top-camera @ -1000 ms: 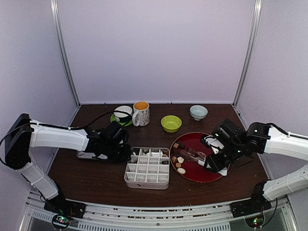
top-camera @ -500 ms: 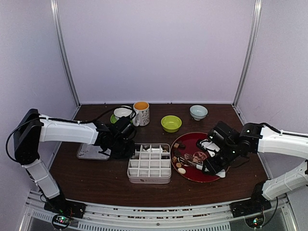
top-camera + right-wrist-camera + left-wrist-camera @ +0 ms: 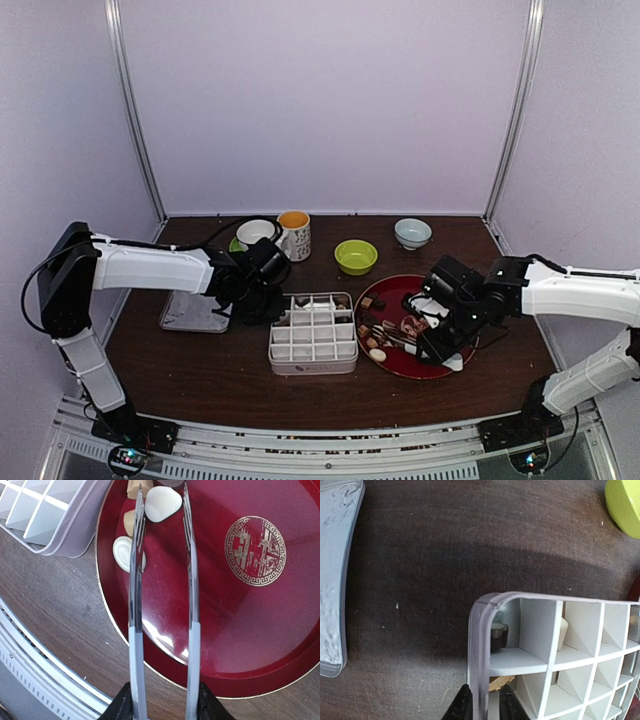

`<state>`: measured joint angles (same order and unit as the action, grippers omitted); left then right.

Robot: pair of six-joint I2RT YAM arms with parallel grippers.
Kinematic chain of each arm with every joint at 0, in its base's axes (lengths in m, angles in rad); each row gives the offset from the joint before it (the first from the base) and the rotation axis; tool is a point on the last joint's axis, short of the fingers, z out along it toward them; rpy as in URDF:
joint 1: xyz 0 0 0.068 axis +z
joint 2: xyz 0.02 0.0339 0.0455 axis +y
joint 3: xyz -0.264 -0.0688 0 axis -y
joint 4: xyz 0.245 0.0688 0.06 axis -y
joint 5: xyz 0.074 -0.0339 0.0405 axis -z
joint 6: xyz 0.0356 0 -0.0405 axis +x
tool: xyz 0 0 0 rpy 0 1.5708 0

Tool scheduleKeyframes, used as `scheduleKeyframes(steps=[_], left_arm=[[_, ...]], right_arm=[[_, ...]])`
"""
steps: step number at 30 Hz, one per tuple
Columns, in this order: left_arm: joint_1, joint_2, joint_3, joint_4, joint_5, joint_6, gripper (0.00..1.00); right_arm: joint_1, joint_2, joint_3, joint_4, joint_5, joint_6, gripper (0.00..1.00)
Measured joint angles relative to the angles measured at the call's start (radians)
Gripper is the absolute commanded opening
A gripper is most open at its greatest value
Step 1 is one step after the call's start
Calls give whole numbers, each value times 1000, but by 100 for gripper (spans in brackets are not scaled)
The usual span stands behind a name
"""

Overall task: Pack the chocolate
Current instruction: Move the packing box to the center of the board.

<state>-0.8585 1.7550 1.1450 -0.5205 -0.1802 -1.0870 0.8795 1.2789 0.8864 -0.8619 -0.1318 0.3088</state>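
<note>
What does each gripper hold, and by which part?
Left gripper holds nothing; its fingers are open around the divided tray's side wall, near a corner. Right gripper holds the tongs by their handle end.

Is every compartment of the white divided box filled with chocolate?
No, the divided box shows many bare compartments; only a few hold chocolate.

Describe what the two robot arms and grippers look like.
Both have white tubular links with black joints. A thin black cable runs along the left arm and the right arm. The left gripper and right gripper have black fingers. Green lights glow at the bases.
</note>
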Motion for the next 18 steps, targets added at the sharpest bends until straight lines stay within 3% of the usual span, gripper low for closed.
scheduleKeyframes(steps=[4,8,18], left_arm=[[0,-2,5,3,0,0,32],[0,-30,1,6,-7,3,45],[4,-257,-53,17,-53,61,61]], right_arm=[[0,10,21,0,9,-2,38],[0,30,32,2,27,-8,38],[0,40,48,-16,71,-10,33]])
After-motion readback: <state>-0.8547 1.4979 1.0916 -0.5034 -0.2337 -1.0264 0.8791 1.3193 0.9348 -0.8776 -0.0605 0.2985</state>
